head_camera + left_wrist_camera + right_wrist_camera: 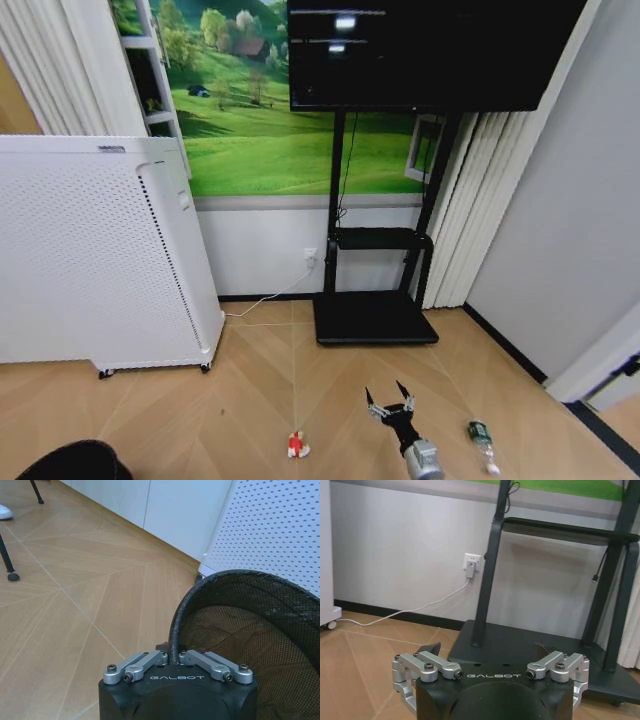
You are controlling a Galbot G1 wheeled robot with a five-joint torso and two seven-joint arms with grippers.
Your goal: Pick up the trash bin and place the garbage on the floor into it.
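With the left gripper (175,661) clamped on the rim of the trash bin (250,630) at near left, the empty, wide-open right gripper (391,405) should descend squarely over the red-and-white scrap (296,445) just to its left, or the bottle (482,440) to its right.

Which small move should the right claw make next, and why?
Probably lower the open right claw toward the red-and-white scrap on the floor just to its left; the left claw already grips the trash bin by the rim.

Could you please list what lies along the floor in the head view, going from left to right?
Trash bin → red-and-white scrap → right tool → greenish bottle.
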